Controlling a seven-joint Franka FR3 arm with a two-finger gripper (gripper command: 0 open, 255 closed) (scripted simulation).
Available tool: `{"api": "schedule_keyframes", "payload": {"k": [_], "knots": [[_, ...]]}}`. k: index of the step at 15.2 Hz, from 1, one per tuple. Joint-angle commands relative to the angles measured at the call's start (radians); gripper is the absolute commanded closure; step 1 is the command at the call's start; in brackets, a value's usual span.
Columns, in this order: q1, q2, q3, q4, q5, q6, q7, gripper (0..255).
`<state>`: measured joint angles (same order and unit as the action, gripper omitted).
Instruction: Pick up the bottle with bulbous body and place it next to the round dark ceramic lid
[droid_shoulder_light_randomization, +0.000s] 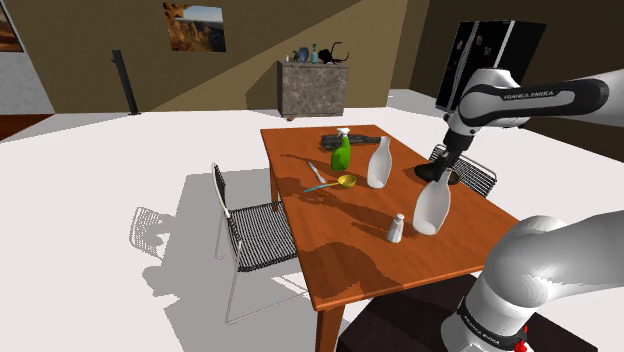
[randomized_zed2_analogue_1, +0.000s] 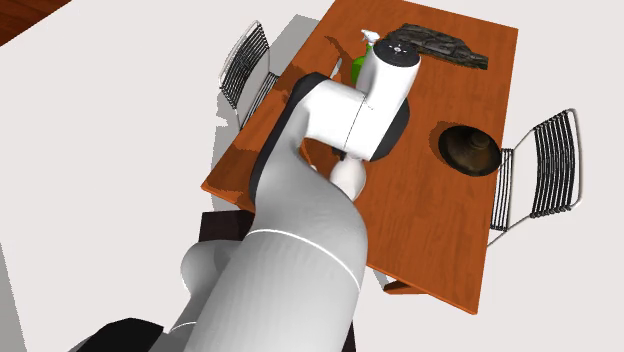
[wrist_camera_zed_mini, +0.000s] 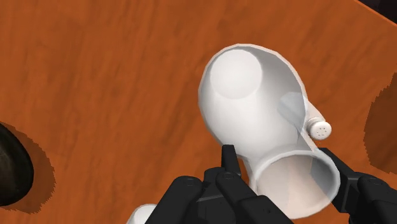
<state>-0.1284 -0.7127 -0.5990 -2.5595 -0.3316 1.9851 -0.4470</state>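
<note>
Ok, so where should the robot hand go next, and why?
Probably carry it across toward the round dark lid before lowering. The gripper is shut on the neck of the white bulbous bottle, which looks upright at the table, apart from the lid.

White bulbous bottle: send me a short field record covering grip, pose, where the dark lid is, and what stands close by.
bottle: white bulbous-bodied bottle, upright
grip: black two-finger gripper shut on its neck
target: round dark lid on the orange-brown wooden table, bare tabletop between it and the bottle
nearby: small white shaker; second white narrow-necked bottle, upright
placed: not yet
</note>
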Motion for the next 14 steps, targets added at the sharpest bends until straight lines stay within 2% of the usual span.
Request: {"api": "schedule_keyframes", "payload": {"k": [1, 14], "knots": [[0.002, -0.006, 0.010, 0.023, 0.007, -0.029, 0.000, 255], [0.016, -0.020, 0.064, 0.183, 0.047, -0.203, 0.001, 255]]}}
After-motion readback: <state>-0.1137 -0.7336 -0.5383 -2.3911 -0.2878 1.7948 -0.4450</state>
